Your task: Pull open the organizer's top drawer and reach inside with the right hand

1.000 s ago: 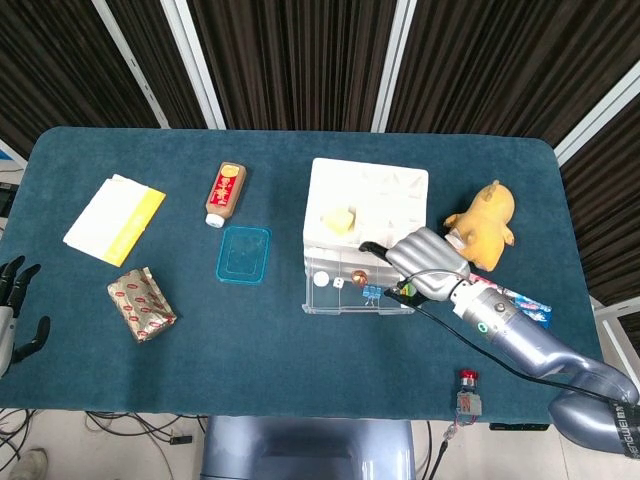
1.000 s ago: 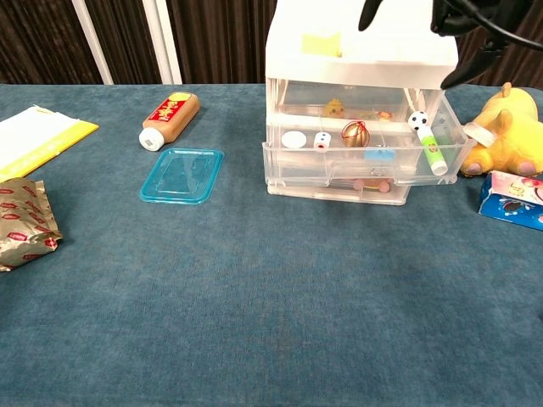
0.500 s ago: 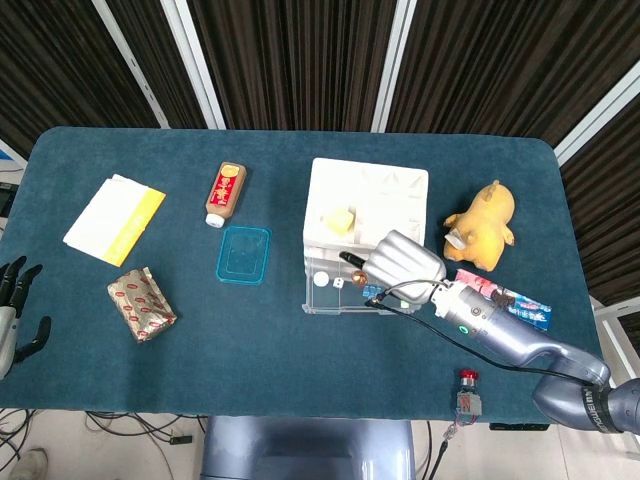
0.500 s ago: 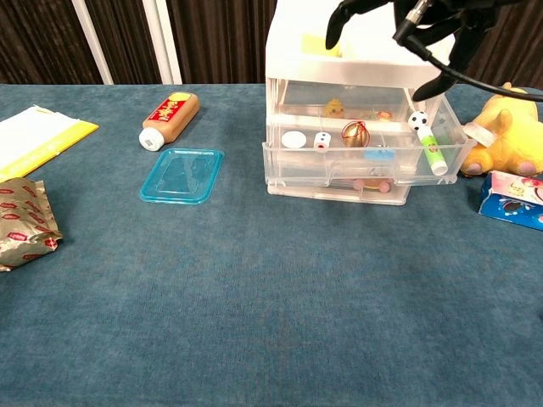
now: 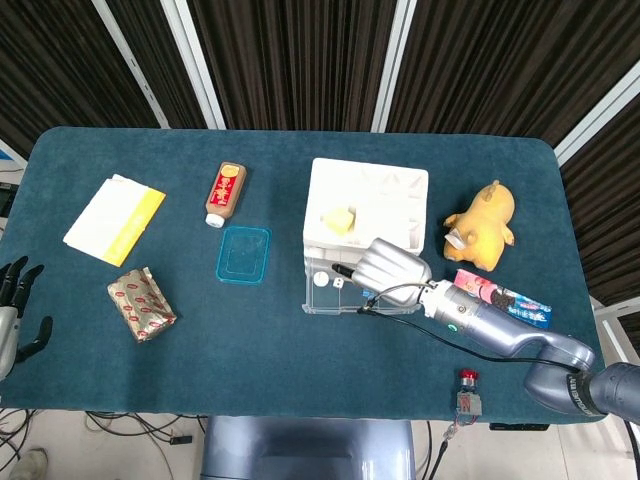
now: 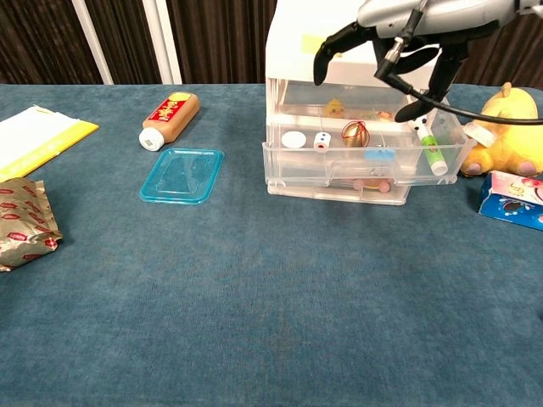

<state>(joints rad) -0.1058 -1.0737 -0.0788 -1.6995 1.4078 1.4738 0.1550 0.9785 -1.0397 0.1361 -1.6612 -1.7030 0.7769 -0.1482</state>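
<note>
Teal felt table (image 5: 300,340); clear plastic drawer (image 6: 365,148) open; metallic right robot hand (image 5: 385,265) seemingly above.

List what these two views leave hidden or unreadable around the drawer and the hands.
- Top drawer contents, head view: covered by the right hand.
- Right hand's contact with the items, chest view: fingers hang above; touching unclear.
- Left hand: cut off by the head view's edge.
- Bottle label: too small.

Right hand (image 6: 386,38), fingers spread, above the organizer's (image 6: 356,119) pulled-out top drawer (image 6: 365,148) of trinkets.
</note>
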